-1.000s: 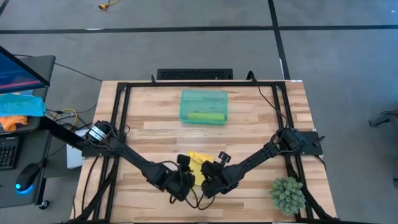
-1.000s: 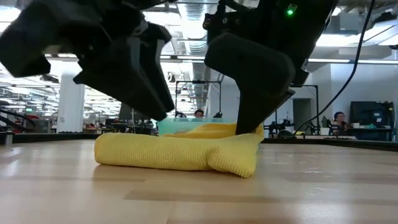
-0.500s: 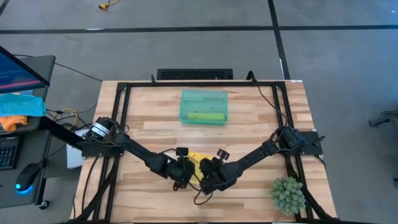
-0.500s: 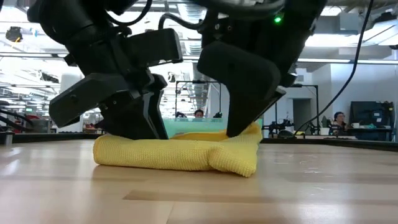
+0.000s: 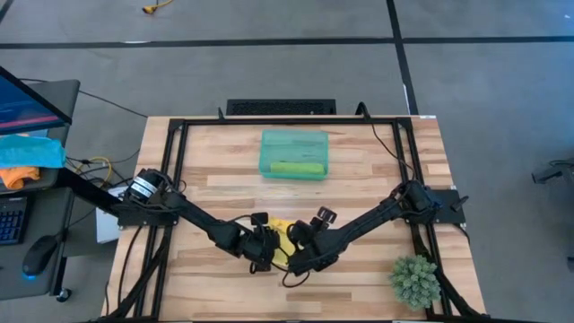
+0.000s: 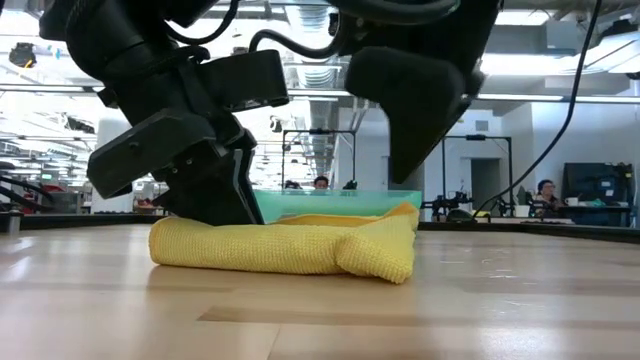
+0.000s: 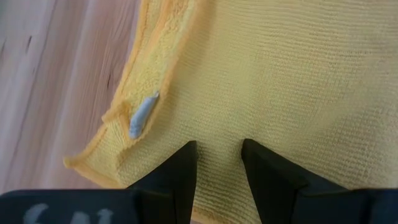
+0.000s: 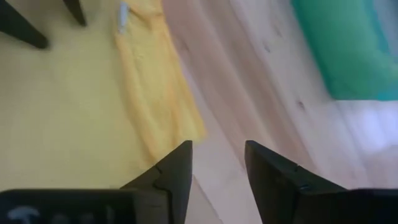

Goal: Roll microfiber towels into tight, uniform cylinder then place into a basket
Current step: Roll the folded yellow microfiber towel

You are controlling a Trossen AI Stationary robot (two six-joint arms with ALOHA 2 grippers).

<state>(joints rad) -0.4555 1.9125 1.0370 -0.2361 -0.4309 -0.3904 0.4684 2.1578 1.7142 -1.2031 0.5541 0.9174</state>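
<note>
The yellow towel (image 6: 285, 245) lies in a low, partly rolled bundle near the table's front middle (image 5: 282, 235). Its right end (image 6: 385, 250) is folded into a thicker lump. My left gripper (image 7: 217, 146) is open and comes down on the towel's left part (image 6: 235, 210). My right gripper (image 8: 217, 146) is open and hangs above the towel's right end (image 6: 415, 165), clear of it. A lime green towel (image 5: 296, 168) lies rolled inside the teal basket (image 5: 294, 144) at the far middle. My left gripper sets its two parted fingertips (image 7: 186, 152) on the flat top layer of the yellow towel (image 7: 217, 121), a little in from the edge that bears a small grey tag (image 7: 142, 115). The fingers slant down from the table's near left. The towel lies on the table.
A small artificial plant (image 5: 414, 280) stands at the front right corner. Black frame rails (image 5: 175, 170) run along the table's sides. Blue and orange cloths (image 5: 27, 154) lie on a desk beyond the left edge. Bare wood lies between the towel and the basket.
My left gripper has come down from just above the yellow towel onto its left part, rolling its wrist as it went. My right gripper has let go of the towel's right end and risen clear. The towel has stayed in place.
</note>
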